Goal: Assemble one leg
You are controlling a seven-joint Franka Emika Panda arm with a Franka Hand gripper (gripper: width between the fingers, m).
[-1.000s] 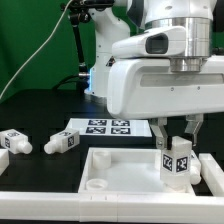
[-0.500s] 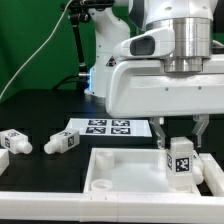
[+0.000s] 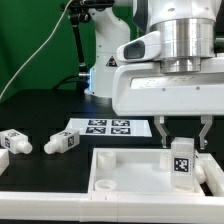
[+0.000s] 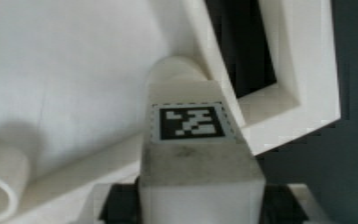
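At about four o'clock in the exterior view, the fingers (image 3: 164, 134) are open around the upper part of the leg (image 3: 182, 160), one finger on each side of it. The leg is upright with a tagged face toward the camera. It is over the corner of the white panel (image 3: 130, 172) on the exterior view's right (whether its lower end touches the panel I cannot tell). Compared with a second ago, arm and leg have shifted a little toward three o'clock. The leg was upright then and still stands straight. Toward nine o'clock from the panel, a loose leg (image 3: 62, 143) lies on the black bench (image 3: 45, 118), and a second loose leg (image 3: 15, 142) lies further out the same way. Neither has moved. The marker board (image 3: 108, 126) lies flat on the bench at twelve o'clock from the panel, just behind its far rim.

Seen from the wrist view, the leg (image 4: 197, 150) fills the middle of the picture with its square tag facing the lens. Its near end is between the open dark fingers (image 4: 119, 205). Beyond it lies the panel (image 4: 69, 60) with its raised rim and a round corner socket (image 4: 2, 185). A strip of dark bench (image 4: 274, 40) shows past the rim.
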